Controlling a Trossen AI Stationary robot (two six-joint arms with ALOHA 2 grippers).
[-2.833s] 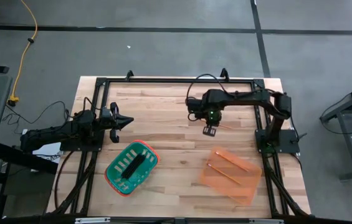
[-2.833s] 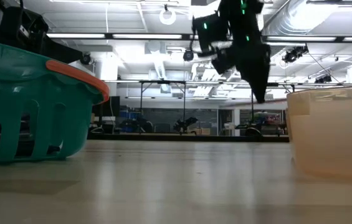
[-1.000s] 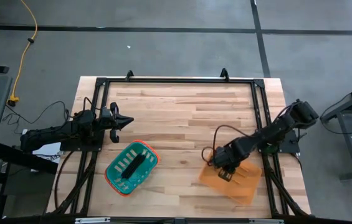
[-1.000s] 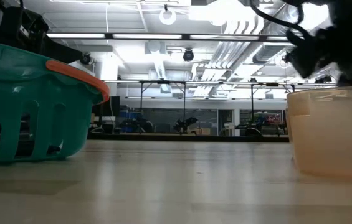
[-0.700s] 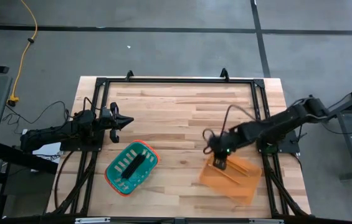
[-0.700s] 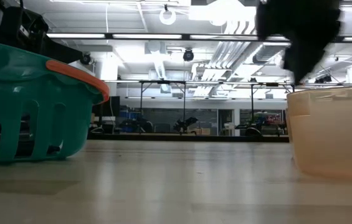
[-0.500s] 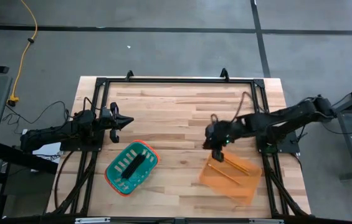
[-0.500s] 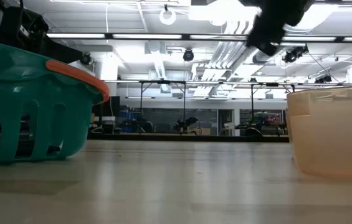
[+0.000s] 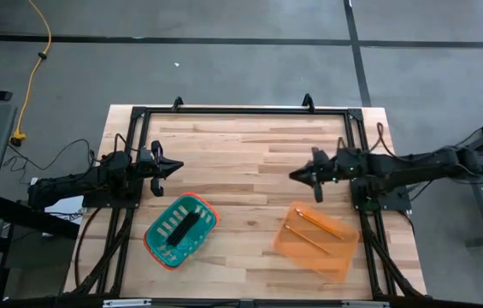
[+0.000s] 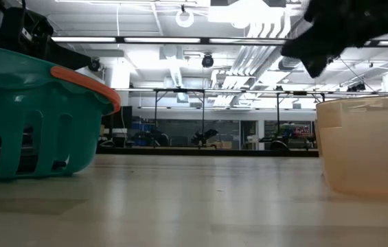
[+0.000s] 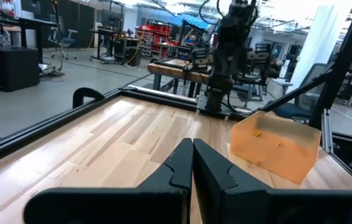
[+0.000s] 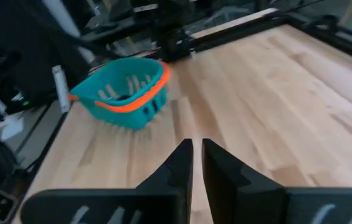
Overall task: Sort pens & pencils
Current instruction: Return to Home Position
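The pencils (image 9: 314, 231) lie inside the orange bin (image 9: 337, 261) near the right front of the table (image 9: 232, 154). Two slanted orange lines show clearly through its walls; a third I cannot separate. The pens (image 9: 181, 225) sit as a dark bundle in the teal basket (image 9: 157, 246) on the left, too close together to count. No stick of either kind shows on the bare boards.

What has changed is the right arm. A second ago its hand is down over the orange bin; now the right hand (image 9: 294, 174) is lifted clear and drawn back toward its base, level with the table and pointing at the middle. Its fingers are drawn in to a thin slit with nothing between them. It hangs just behind the bin, apart from it.

The left hand (image 9: 178, 166) waits where it was at the left edge, fingers pressed together and empty, facing the right one across the table.

By my reading the sorting itself is done, and the arm only needs to settle into rest.
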